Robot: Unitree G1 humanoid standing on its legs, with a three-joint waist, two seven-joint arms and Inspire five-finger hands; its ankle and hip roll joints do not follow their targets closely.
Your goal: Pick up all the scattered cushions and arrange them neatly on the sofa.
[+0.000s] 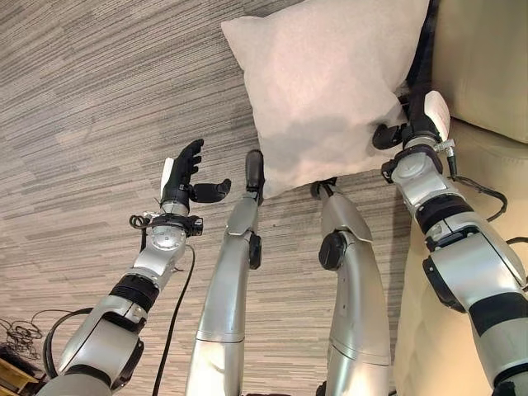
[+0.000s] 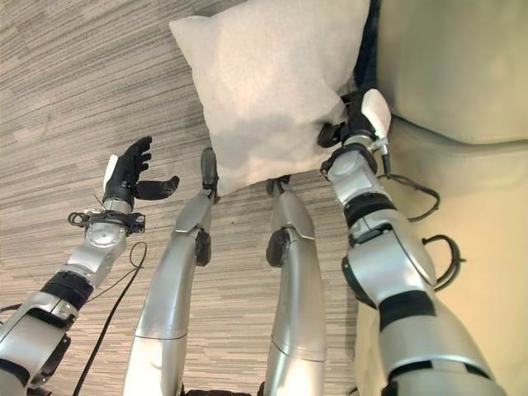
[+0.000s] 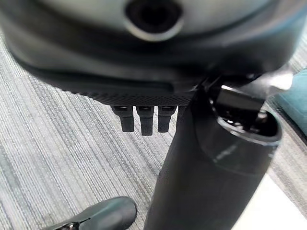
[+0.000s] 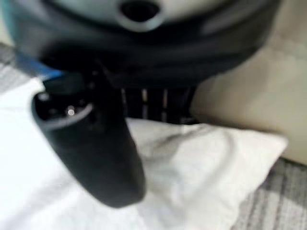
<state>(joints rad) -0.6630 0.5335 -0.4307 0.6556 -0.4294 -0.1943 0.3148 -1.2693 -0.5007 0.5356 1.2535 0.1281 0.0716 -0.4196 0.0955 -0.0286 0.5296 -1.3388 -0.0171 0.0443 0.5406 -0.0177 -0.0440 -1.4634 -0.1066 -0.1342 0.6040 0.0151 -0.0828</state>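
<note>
The cushion (image 1: 326, 87) runs off the top edge in the head views. The right robot hand (image 1: 412, 128) grips its lower corner, fingers hidden behind the fabric. The sofa (image 2: 462, 74) is cut off at the right edge.

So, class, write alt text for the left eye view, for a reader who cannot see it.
The robot's right hand grips the edge of a pale square cushion held up above grey striped carpet, beside a cream sofa on the right. Its left hand hangs open and empty over the carpet, fingers spread.
</note>
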